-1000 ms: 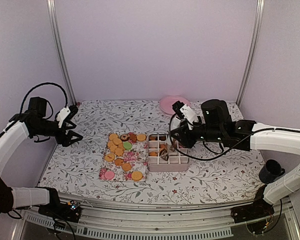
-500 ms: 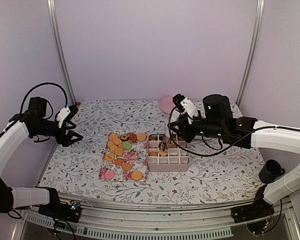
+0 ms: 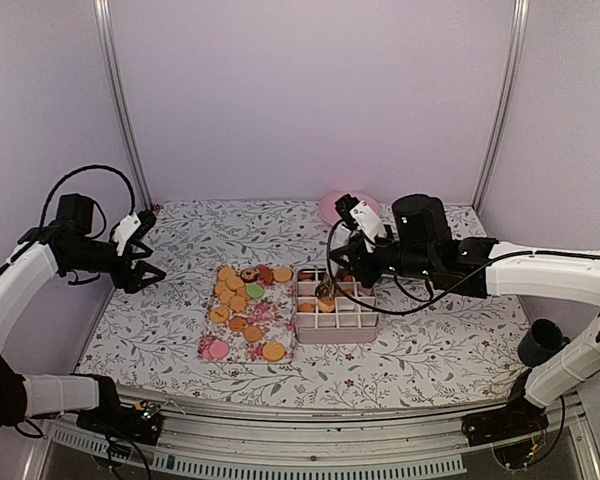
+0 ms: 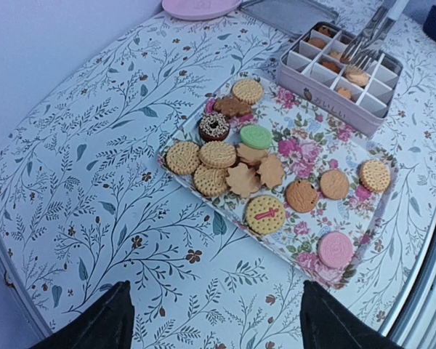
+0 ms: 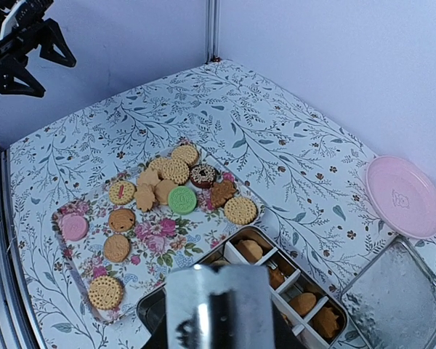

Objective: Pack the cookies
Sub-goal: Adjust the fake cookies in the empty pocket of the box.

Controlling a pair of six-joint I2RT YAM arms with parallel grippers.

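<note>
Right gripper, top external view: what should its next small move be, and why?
Probably keep the right gripper above the divided tin and open the tongs at the cookie in its cell. The tips of the tongs are at that cookie, several tin cells look unfilled, and many cookies lie on the tray.

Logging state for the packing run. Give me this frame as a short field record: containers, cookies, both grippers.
tray: floral tray, about fifteen cookies loose on it, one green, one pink
box: divided box right of tray, several compartments filled
left gripper: open, empty, hovering left of tray
right gripper: above box, holding metal tool
other: pink plate at back
</note>
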